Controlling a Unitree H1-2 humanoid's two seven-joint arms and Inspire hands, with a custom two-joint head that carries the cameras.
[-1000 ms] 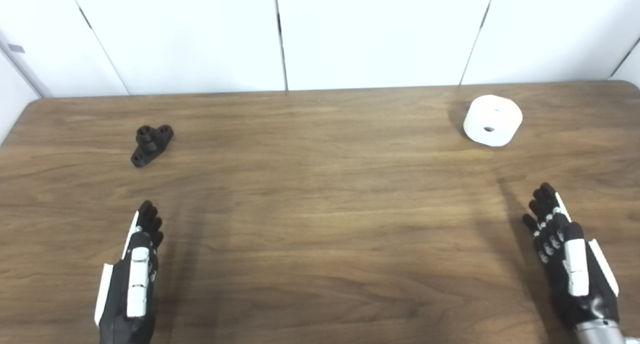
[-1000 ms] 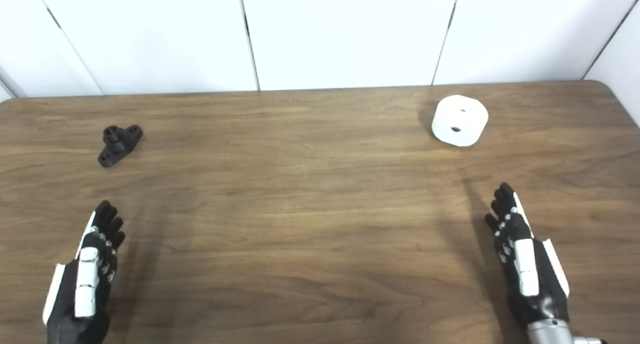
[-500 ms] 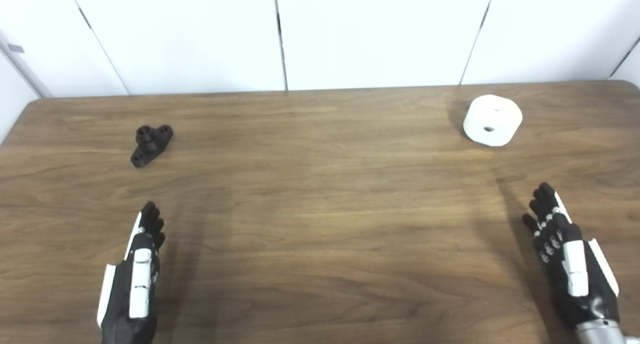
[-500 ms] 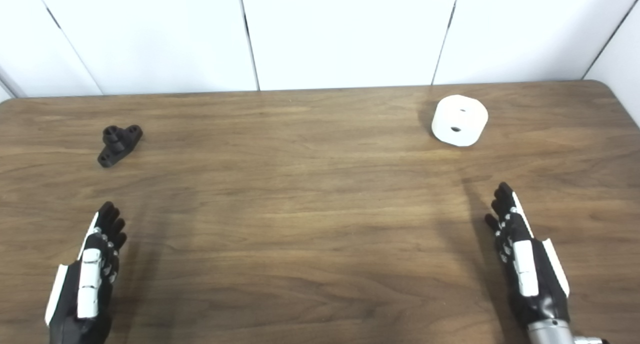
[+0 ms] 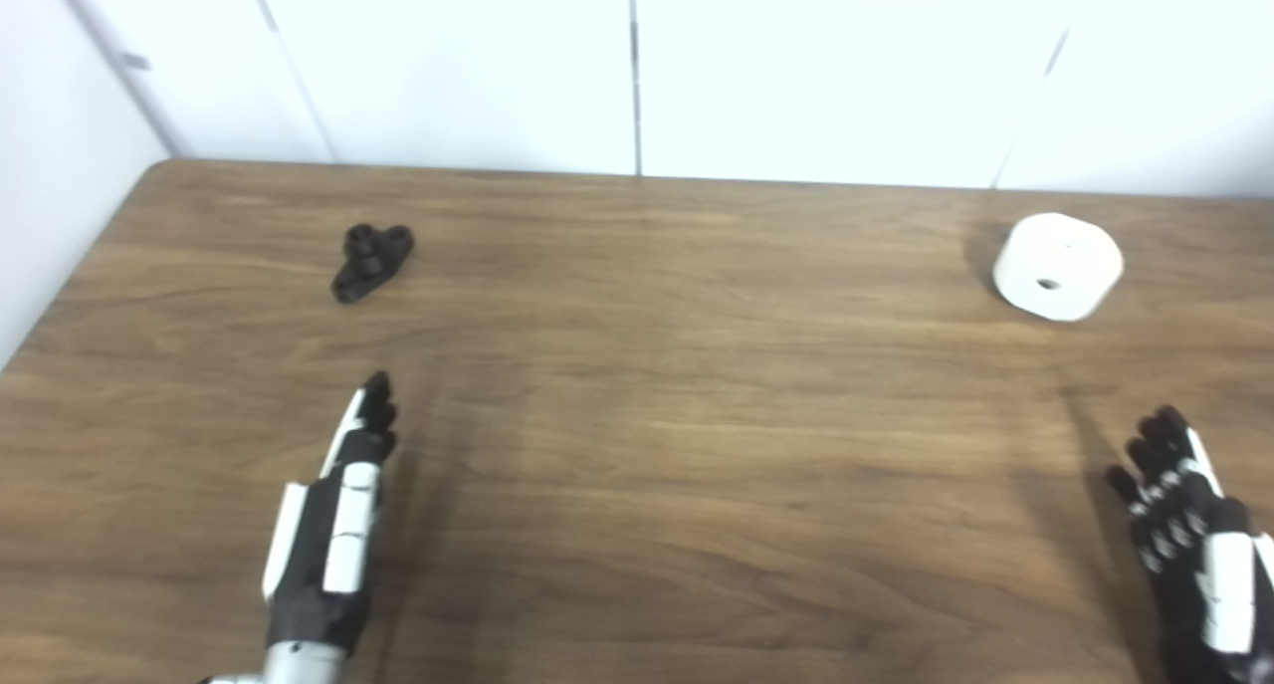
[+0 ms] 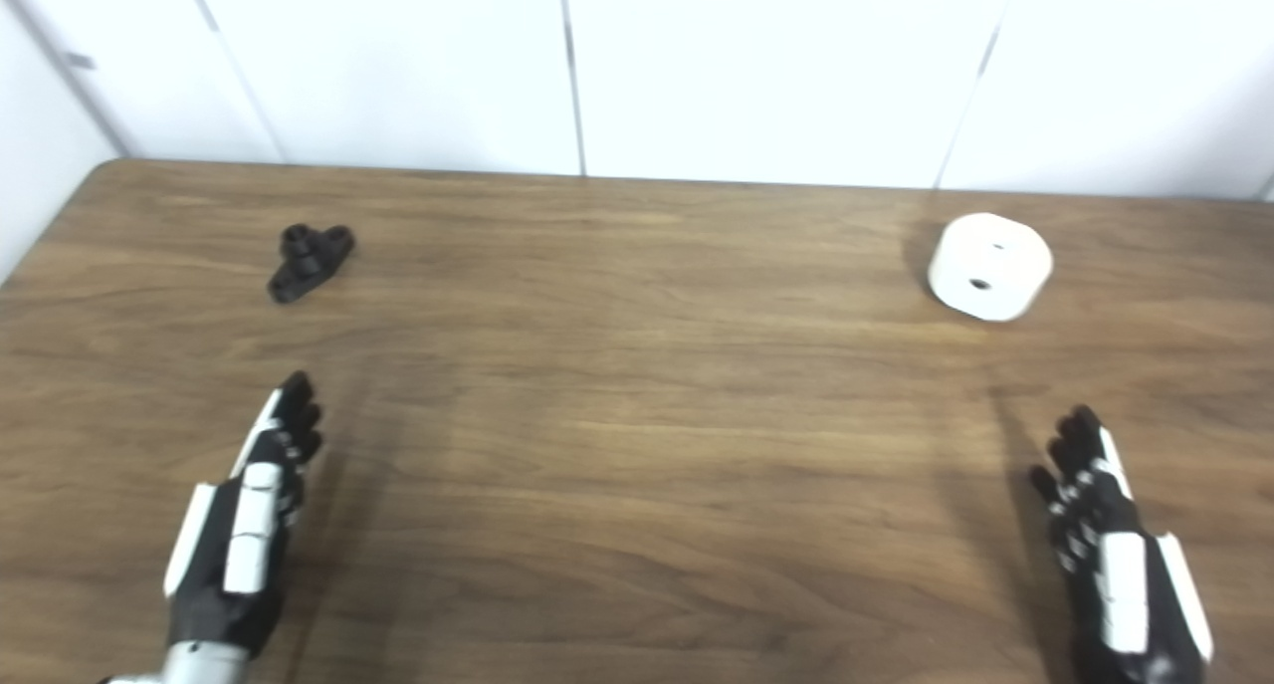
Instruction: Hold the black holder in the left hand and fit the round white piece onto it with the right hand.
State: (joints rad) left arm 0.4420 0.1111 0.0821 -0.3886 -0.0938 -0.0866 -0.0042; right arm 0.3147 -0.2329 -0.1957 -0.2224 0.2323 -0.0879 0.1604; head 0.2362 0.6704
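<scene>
The small black holder (image 5: 371, 261) lies on the wooden table (image 5: 657, 395) at the far left. Far right on the table sits the round white piece (image 5: 1057, 266), a short cylinder with holes in its top. My left hand (image 5: 333, 530) hovers open above the near left of the table, fingers straight and pointing toward the holder, well short of it. Near the bottom right, my right hand (image 6: 1115, 560) is open too, fingers spread, a good way in front of the white piece. Neither hand holds anything.
White wall panels (image 5: 637, 67) stand behind the table's far edge. The table's left edge (image 5: 70, 286) and rounded far left corner show in the left eye view.
The whole picture has shifted, so the camera has turned left and tilted a little sideways. The left hand has barely moved. Holder and white piece lie where they were.
</scene>
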